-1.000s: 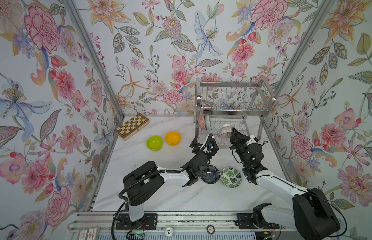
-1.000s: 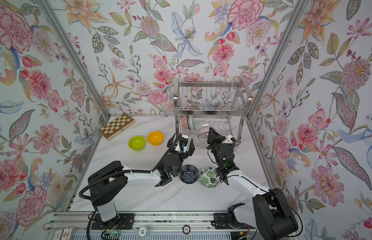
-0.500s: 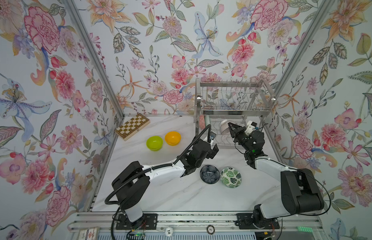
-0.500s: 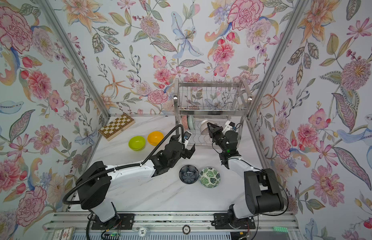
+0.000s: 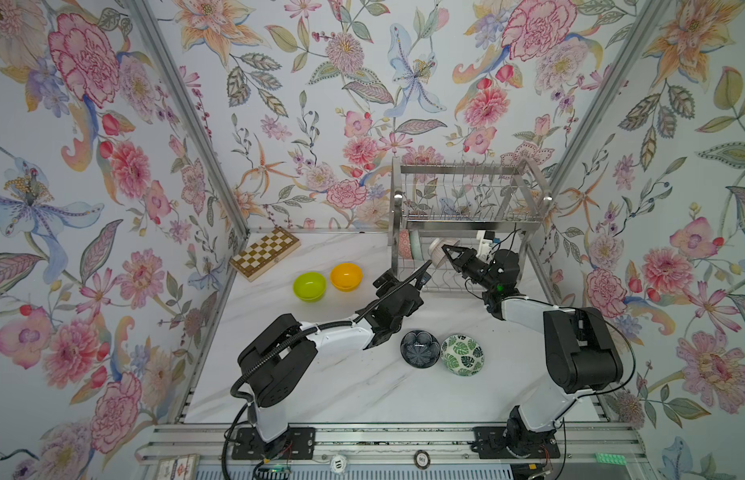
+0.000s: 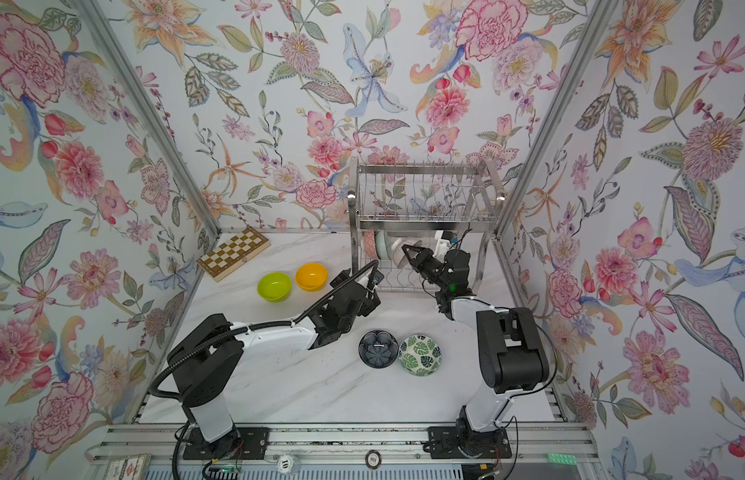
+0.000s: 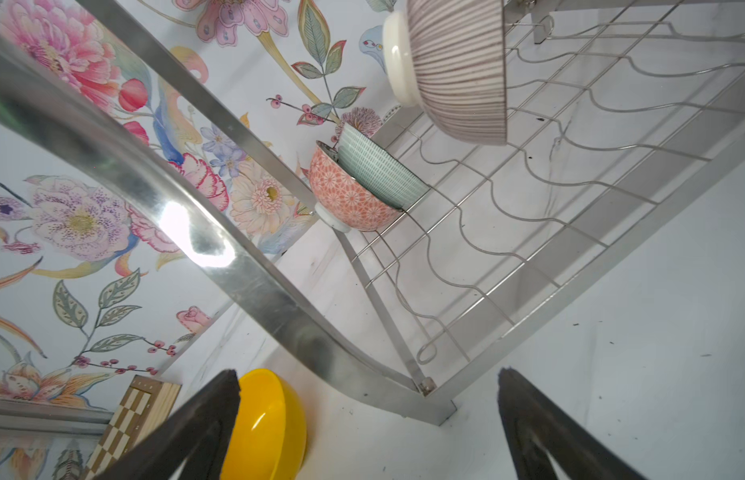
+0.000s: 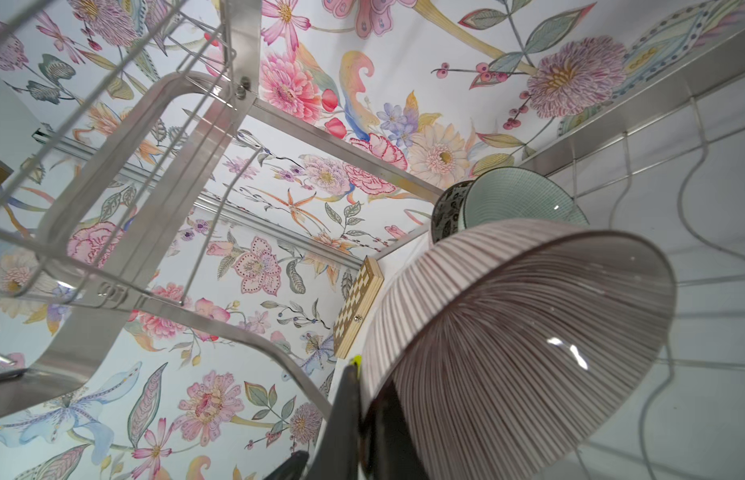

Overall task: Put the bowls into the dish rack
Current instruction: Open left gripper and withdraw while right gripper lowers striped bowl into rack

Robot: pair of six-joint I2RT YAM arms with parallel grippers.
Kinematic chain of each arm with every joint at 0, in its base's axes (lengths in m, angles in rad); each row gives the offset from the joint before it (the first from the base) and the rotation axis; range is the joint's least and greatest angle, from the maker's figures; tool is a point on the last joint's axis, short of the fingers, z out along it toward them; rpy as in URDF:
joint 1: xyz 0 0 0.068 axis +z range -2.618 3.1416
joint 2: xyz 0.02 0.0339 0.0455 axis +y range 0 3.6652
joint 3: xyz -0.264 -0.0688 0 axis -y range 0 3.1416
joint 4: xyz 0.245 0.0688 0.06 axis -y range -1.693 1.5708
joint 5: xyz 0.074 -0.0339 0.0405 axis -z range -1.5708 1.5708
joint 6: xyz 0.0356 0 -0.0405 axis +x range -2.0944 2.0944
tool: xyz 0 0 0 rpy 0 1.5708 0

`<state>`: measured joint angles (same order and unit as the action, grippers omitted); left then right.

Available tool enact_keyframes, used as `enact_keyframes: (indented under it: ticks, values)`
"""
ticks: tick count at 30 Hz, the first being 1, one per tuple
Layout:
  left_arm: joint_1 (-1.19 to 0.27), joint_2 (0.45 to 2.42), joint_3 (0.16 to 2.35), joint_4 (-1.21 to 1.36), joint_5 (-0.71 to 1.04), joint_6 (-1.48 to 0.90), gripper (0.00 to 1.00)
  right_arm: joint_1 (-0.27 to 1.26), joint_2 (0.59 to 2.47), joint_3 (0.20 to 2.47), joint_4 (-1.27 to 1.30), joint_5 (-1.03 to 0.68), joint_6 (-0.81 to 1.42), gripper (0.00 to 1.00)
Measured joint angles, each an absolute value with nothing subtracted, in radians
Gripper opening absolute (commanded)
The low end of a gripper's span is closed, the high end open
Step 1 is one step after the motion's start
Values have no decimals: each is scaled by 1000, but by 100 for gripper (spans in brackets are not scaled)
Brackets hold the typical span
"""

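A white marbled counter (image 5: 362,386) carries everything. At its far edge, towards the right corner, stands the two-tier shiny steel wire dish rack (image 5: 458,168), seen in both top views (image 6: 425,168).

The right claw (image 5: 445,249) reaches into the rack's lower tier, clamped on the rim of the pink-striped round bowl (image 5: 436,253). It holds the bowl on edge over the wavy shelf wires (image 7: 458,70); whether the bowl touches the wires I cannot tell.

The left claw (image 5: 404,274) hangs just in front of the rack's left leg, its jaws spread wide and empty (image 7: 368,415).

A wooden chessboard (image 5: 265,252) lies in the far left corner.

At the left end of the lower shelf, the pale mint ribbed bowl (image 7: 379,170) sits nested in the salmon-patterned bowl with a black-and-white inside (image 7: 350,199), both on edge and apart from the striped one.

Four bowls rest upright on the counter:
- The plain lime green bowl (image 5: 309,286) and the plain orange-yellow bowl (image 5: 346,276) sit side by side, left of the rack.
- The dark navy flower-patterned bowl (image 5: 420,348) and the white bowl with green leaves (image 5: 462,354) touch each other near the middle.
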<state>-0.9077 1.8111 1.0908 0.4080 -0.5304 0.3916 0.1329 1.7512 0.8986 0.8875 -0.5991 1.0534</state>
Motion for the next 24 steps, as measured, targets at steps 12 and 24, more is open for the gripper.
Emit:
enact_keyframes:
  ticks: [12,24]
  values:
    - [-902,1835,1071,600,-602,562,99,101,1961,1034,946,-676,1032,0]
    - [-919,1895,1098,612,-637,632,99,88,2122,1179,1021,-746,1063,0]
